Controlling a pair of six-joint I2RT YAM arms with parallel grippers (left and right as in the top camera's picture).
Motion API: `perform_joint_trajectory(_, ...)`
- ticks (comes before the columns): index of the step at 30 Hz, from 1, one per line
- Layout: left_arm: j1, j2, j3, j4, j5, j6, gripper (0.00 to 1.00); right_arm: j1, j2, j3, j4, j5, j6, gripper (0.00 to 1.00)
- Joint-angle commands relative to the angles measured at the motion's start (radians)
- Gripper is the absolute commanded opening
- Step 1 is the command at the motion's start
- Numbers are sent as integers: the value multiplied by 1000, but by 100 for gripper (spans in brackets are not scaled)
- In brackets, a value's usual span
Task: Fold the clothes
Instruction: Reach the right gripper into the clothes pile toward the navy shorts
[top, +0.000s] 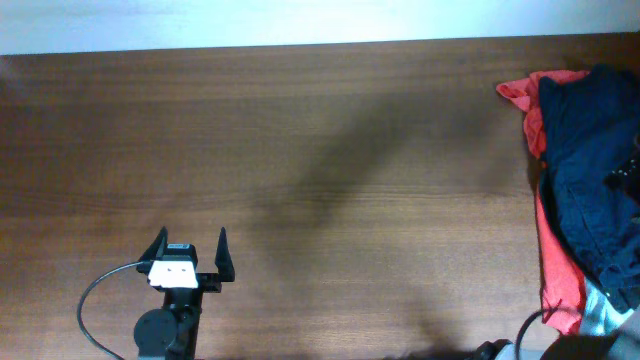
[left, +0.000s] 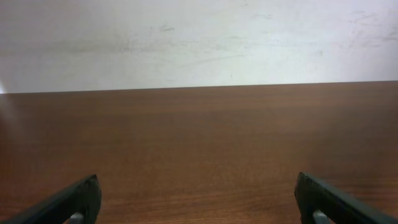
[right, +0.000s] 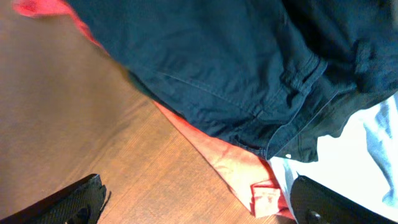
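The clothes (top: 590, 170) are dark navy fabric, lying crumpled at the table's right edge on top of a red garment (top: 558, 270). In the right wrist view the navy fabric (right: 205, 68) fills the upper part, its seams and a hem showing. My right gripper (right: 196, 199) hovers open just short of the pile, above the wood and the red garment's corner (right: 264, 199), with nothing between its fingers. My left gripper (top: 191, 240) stands open near the front left, far from the clothes. Between its fingers (left: 81, 199) only bare wood shows.
A pale blue and white cloth (top: 605, 310) lies under the pile at the front right. A darker fabric (right: 373, 68) lies bunched against the navy one. The wooden table (top: 320, 150) ends at a white wall (left: 199, 37) at the back.
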Motion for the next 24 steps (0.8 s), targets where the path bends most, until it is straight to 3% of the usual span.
perform_joint_trajectory(1, 5, -3, -4, -4, -6, 15, 99, -53, 78, 2, -3, -75, -37, 92)
perform_joint_trajectory(3, 5, -3, -4, -4, -6, 15, 99, -77, 116, -9, -7, -121, -53, 85)
perform_joint_trajectory(16, 5, -3, -4, -4, -6, 15, 99, -263, 144, -308, 156, -189, -49, 82)
perform_joint_trajectory(24, 5, -3, -4, -3, -6, 15, 99, -287, 144, -417, 244, -188, -49, 75)
